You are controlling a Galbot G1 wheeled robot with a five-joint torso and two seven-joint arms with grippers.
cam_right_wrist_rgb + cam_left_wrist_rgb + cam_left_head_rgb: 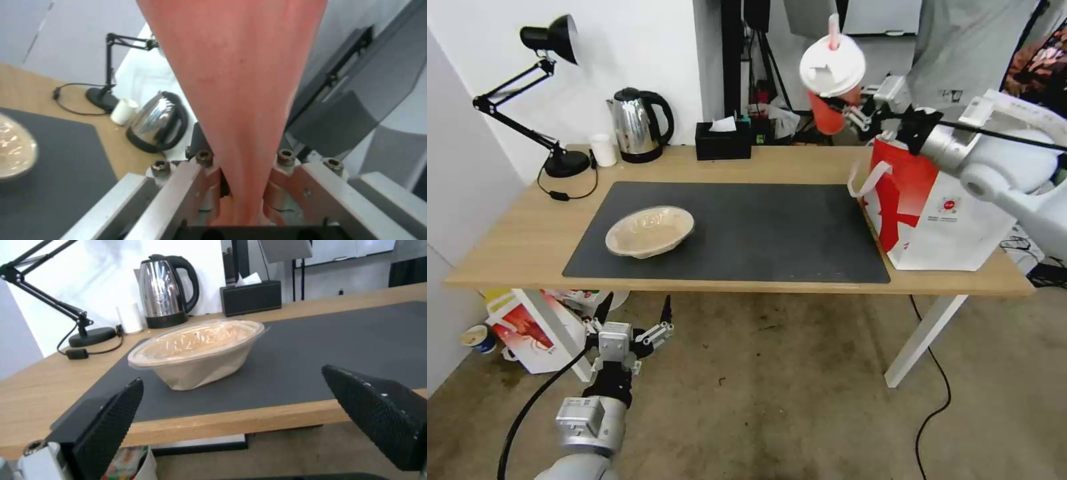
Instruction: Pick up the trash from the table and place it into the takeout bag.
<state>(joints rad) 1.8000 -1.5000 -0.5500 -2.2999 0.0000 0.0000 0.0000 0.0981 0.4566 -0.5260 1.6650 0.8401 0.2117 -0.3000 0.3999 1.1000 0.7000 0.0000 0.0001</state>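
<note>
Left gripper hangs spread below the table edge, nearest the camera.
On the dark mat sits the tan lidded container; right gripper pinches the red cup tilted above the takeout bag, whose opening the arm hides.

We can read no text: the takeout bag carries a small round red logo, its print illegible.
</note>
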